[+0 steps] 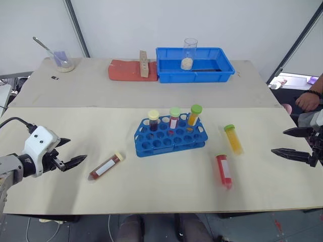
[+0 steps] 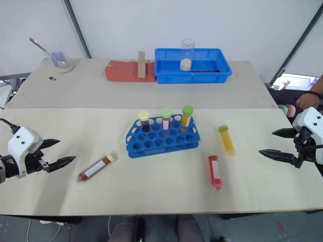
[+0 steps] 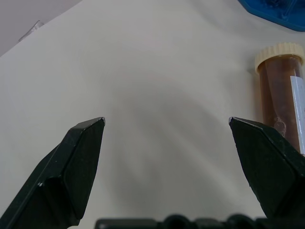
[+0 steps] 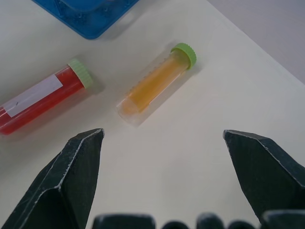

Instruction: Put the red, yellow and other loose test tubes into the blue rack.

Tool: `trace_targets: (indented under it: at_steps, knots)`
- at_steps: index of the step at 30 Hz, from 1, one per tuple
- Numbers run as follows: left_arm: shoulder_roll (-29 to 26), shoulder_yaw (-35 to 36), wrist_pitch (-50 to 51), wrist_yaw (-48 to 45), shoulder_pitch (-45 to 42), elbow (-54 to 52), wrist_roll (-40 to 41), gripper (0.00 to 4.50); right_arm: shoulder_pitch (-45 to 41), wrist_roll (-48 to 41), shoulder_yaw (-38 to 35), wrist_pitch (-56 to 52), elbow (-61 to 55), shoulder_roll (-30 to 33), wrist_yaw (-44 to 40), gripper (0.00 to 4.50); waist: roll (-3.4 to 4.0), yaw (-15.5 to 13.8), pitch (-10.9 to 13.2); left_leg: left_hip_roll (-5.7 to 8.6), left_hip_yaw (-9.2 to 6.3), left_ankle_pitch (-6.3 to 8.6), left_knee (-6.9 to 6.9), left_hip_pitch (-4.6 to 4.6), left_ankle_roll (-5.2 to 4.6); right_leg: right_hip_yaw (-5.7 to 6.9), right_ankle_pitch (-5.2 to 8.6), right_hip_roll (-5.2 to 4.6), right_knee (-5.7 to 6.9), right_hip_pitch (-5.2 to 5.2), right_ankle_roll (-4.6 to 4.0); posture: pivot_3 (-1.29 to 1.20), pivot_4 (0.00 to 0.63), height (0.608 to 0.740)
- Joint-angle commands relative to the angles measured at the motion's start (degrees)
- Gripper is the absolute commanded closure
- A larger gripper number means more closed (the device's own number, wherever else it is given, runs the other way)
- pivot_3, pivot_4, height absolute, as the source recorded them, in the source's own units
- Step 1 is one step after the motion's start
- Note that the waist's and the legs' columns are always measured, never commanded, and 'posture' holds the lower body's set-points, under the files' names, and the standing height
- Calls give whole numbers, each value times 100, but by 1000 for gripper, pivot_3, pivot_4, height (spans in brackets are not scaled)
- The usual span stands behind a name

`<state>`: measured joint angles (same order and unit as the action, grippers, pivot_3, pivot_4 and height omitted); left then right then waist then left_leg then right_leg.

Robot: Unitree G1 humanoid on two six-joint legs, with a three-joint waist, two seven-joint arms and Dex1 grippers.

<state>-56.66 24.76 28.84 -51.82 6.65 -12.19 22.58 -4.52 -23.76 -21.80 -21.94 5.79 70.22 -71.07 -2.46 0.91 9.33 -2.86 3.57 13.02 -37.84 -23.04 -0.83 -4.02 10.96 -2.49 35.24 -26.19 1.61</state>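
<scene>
Blue plastic rack (image 1: pixel 170 136) with round holes anchors the table (image 1: pixel 151 186): left of it lies a dark-red tube (image 1: pixel 106 166), right of it a yellow-orange tube (image 1: pixel 233 139) and bright red tube (image 1: pixel 224 171). Light, smooth, likely roll-prone; grip mid-barrel. Left end effector (image 1: pixel 70 157) and right end effector (image 1: pixel 287 143) hover outboard, fingers spread, empty.

- My black fingers (image 4: pixel 71 186) look like hard, faintly glossy plastic.
- The loose test tubes (image 4: pixel 155 83) are clear, shiny plastic with ribbed caps and matt paper labels.
- The blue rack (image 1: pixel 170 136) is smooth, glossy plastic.
- The table (image 1: pixel 151 186) looks matt and pale.
</scene>
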Motion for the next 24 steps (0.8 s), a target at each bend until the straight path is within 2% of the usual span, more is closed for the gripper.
trace_targets:
  at_steps: [1,13,24]
  knots:
    - [2,208,-12,3,-3,-116,25,6,-213,48,-27,160,120,11,-53,53,0,2,0,0,0,0,0,0,0,0,0,0,0,0,0,0,150,740]
    - [-152,87,-207,-482,-292,258,58,6,-537,89,-30,461,180,-287,14,53,1,-3,-1,2,3,-1,-1,5,0,-2,-2,0,8,2,-2,0,150,740]
    - [-116,22,-339,-665,-439,324,-5,6,-397,237,32,706,233,-328,-105,53,1,-2,-1,2,4,-1,-3,20,0,-4,0,1,42,4,0,0,150,740]
